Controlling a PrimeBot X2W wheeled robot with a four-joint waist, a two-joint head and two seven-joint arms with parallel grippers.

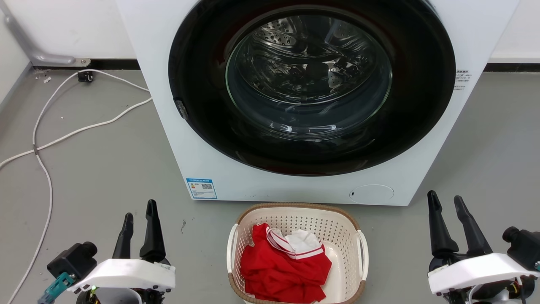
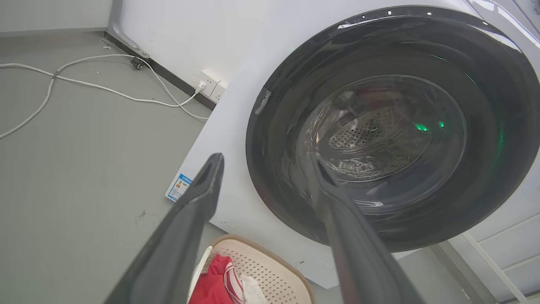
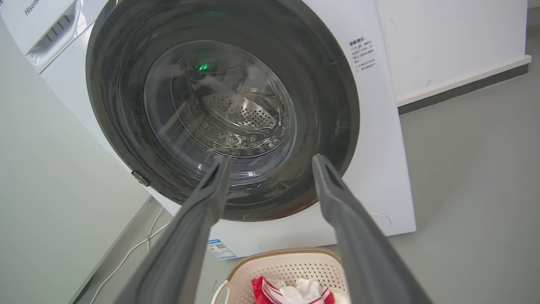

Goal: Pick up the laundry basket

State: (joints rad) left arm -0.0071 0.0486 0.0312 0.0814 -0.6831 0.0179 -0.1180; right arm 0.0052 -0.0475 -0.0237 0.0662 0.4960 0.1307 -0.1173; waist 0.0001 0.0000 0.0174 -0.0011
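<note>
Basket: the basket (image 1: 337,230) sat on the floor (image 1: 105,169) just in front of the washer (image 1: 168,139), low in the middle of the head view, between the two arms.
Load: a red garment (image 1: 282,266) with white trim lay bunched inside, heaped toward the basket's left; none of it covered the handles.
Left claw: the left claw (image 1: 140,210) had its fingers apart and held nothing. It was well out to the left of the basket, pointing toward the washer.
Right claw: the right claw (image 1: 444,196) was likewise spread and empty, well apart from the basket on the right.
Step in hand: judged to be the approach, as neither claw touched the basket yet.
Best holds: the white left handle (image 1: 230,247) and right handle (image 1: 363,249) looked like the natural grips, one per claw.
Doing it well: each claw probably needed to drop and swing inward from outside, with the fingers straddling its handle bar before closing. Closing both together and lifting level would suit.
Risks: the washer front stood close behind the basket, so fingers reaching too far forward might strike it. The off-centre clothes could tip the basket leftward, and the thin plastic might flex.
Cable: a white cable (image 1: 84,128) lay on the floor far to the left, likely clear of the reach.
</note>
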